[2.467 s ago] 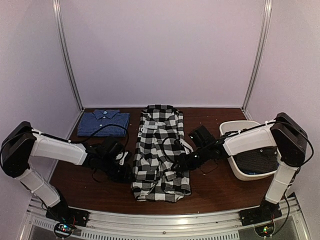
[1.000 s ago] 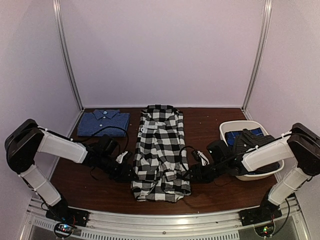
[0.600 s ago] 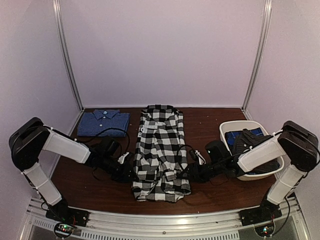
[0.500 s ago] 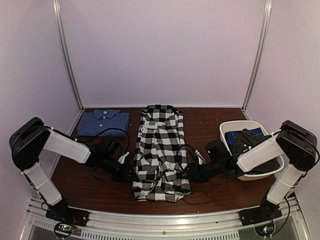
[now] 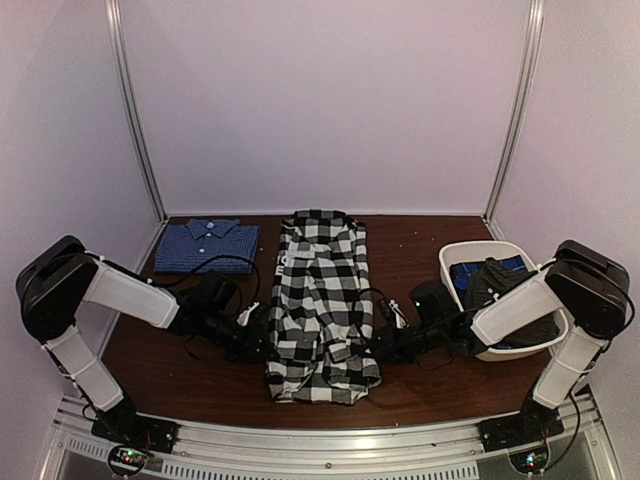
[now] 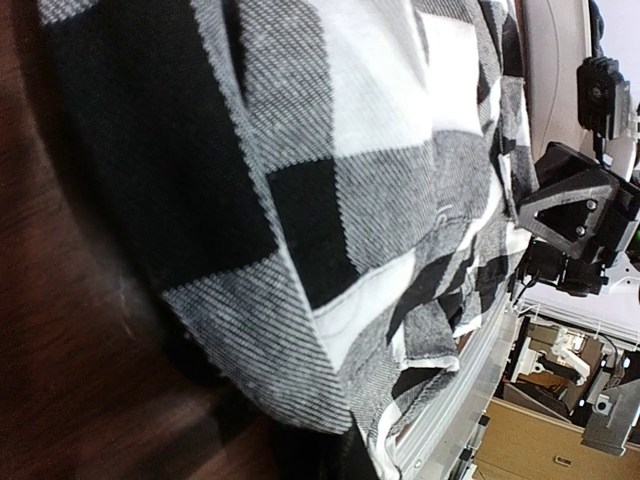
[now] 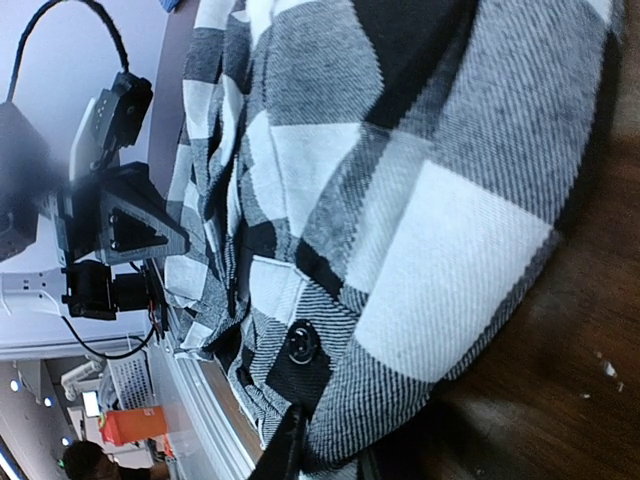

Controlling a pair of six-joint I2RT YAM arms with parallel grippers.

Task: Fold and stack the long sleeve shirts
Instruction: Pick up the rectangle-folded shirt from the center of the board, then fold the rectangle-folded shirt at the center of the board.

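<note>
The black-and-white checked shirt (image 5: 320, 290) lies lengthwise in the middle of the table, collar at the far end. My left gripper (image 5: 262, 345) sits low at its left side edge, shut on the cloth (image 6: 300, 250), which fills the left wrist view. On the other side, my right gripper (image 5: 378, 348) is closing on the shirt's edge (image 7: 400, 250), with a dark finger (image 7: 288, 445) showing beside a black button (image 7: 301, 343). A folded dark blue shirt (image 5: 207, 245) rests at the back left. The dark charcoal shirt (image 5: 503, 280) lies crumpled in the basket.
The white oval basket (image 5: 470, 250) stands at the right, behind my right forearm, and also holds a blue cloth (image 5: 465, 274). The table's metal front rail (image 5: 320, 430) runs just below the shirt's hem. Tent walls close in the back and sides.
The left gripper has closed and the right is closing on the checked shirt's side edges. The right arm has moved out to the shirt's edge, and the cloth near the hem has bunched slightly.
</note>
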